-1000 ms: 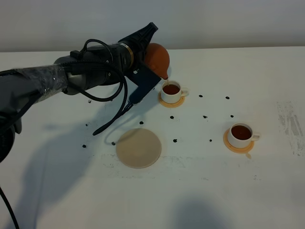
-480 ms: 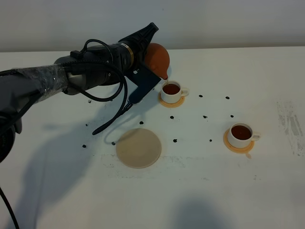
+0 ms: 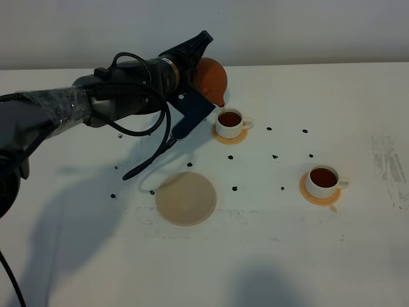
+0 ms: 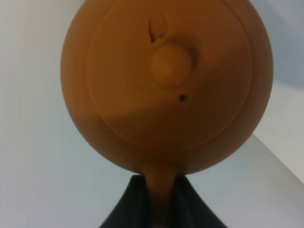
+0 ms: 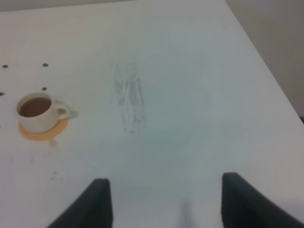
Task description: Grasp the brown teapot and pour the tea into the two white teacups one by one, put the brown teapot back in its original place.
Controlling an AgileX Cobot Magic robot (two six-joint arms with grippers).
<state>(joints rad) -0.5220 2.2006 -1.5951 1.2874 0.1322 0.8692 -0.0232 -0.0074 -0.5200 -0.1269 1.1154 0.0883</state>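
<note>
So the left gripper (image 4: 159,202) is clamped tight on the loop handle of the brown teapot (image 3: 209,78), holding it up off the table (image 3: 358,96) and tipped over, spout pointing down toward the far teacup (image 3: 229,121). In the left wrist view the teapot fills most of the shot, lid knob (image 4: 170,65) facing the camera, dark fingers (image 4: 130,204) pinching the handle on both sides.

From the high camera, that far teacup sits at about 1 o'clock from the big beige mat (image 3: 186,198), on its orange coaster (image 3: 228,136), and has dark tea in it. The teapot hangs just at 11 o'clock of that cup. The near teacup (image 3: 323,180) is out at 3 o'clock from the mat, also with tea, on its own coaster (image 3: 317,196).

The right gripper (image 5: 161,199) hovers over bare table, fingers spread wide, nothing between them.
</note>
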